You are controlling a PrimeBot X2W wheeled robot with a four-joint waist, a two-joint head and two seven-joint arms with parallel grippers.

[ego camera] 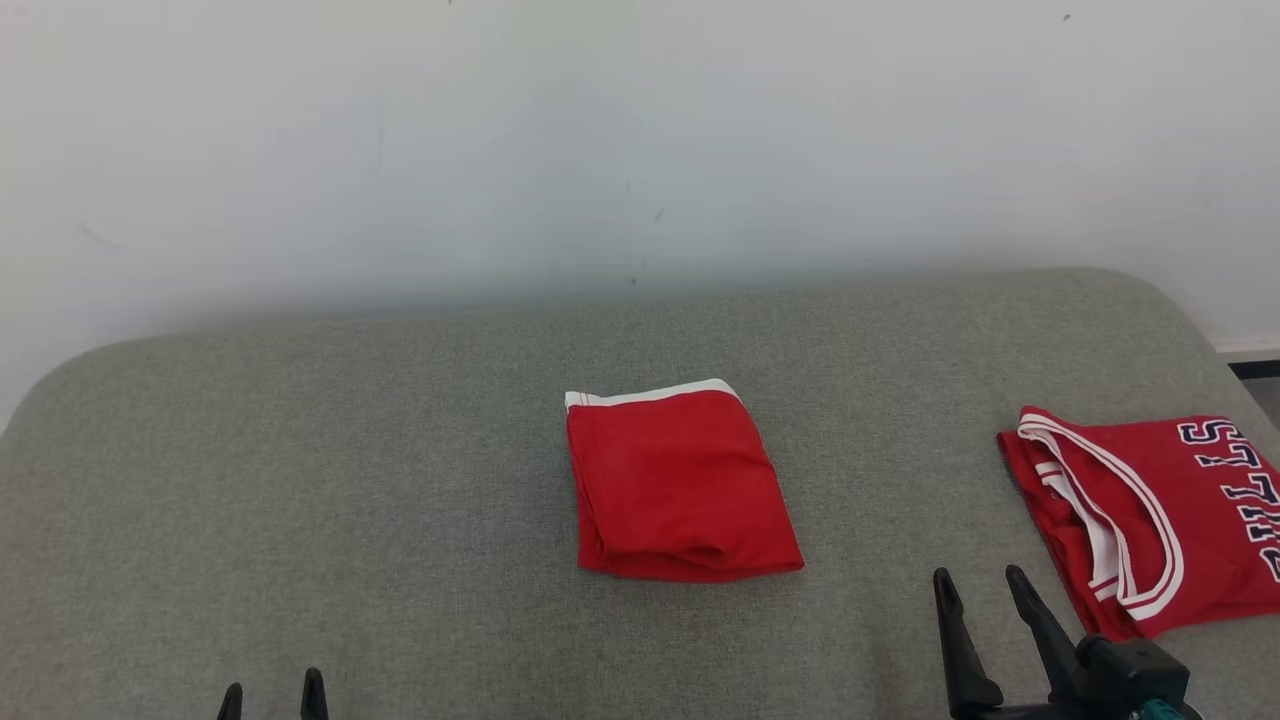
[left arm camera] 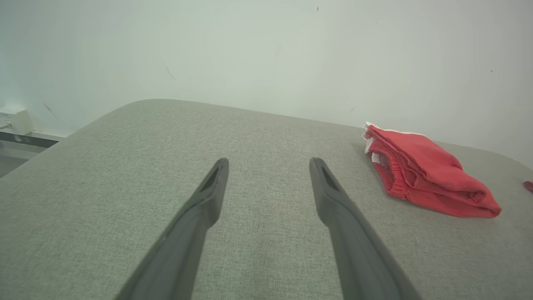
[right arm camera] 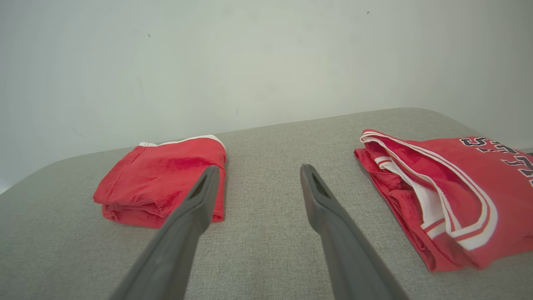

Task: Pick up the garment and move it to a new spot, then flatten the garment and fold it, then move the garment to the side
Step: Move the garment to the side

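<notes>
Red garment (ego camera: 680, 485) folded, frame centre; jersey (ego camera: 1180, 520) at right edge. Left gripper (ego camera: 272, 685), right gripper (ego camera: 978, 575) low in frame — jaws wide, empty. Fold looks done; next: grasp, shift aside.

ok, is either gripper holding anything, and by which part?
Nothing is held. The left gripper and right gripper are both open, fingers apart over the grey fabric surface. The folded red cloth garment and the red lettered jersey lie untouched.
</notes>
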